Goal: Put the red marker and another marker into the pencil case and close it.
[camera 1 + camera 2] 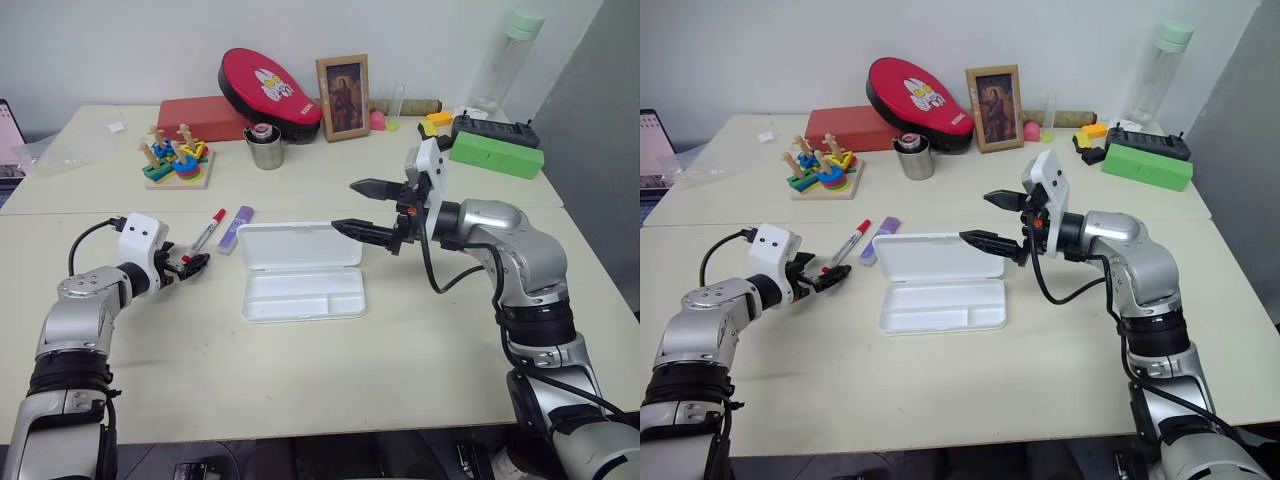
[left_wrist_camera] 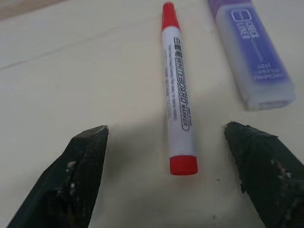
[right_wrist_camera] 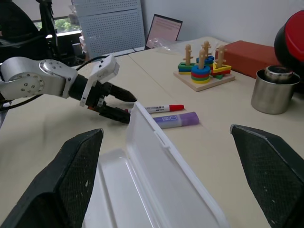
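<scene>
1. We see the red marker [image 2: 178, 99] flat on the table [image 1: 420, 360], parallel to and just beside the lilac highlighter [image 2: 251, 52], left of the pencil case [image 1: 300, 272].
2. Handling guess: light, stiff, smooth round barrel, so it may roll or slip. We'd pinch across mid-barrel, not the cap.
3. Highlighter looks flat and thick; it shouldn't roll. Take it across the narrow sides.
4. Case is open and empty, lid propped up at the back. Thin plastic, probably light enough to slide when pushed shut.
5. Left gripper [image 2: 166, 137] is spread, holding nothing, fingers straddling the marker's near end.
6. Right gripper [image 1: 372, 208] is spread wide, empty, hovering over the case's right end.
</scene>
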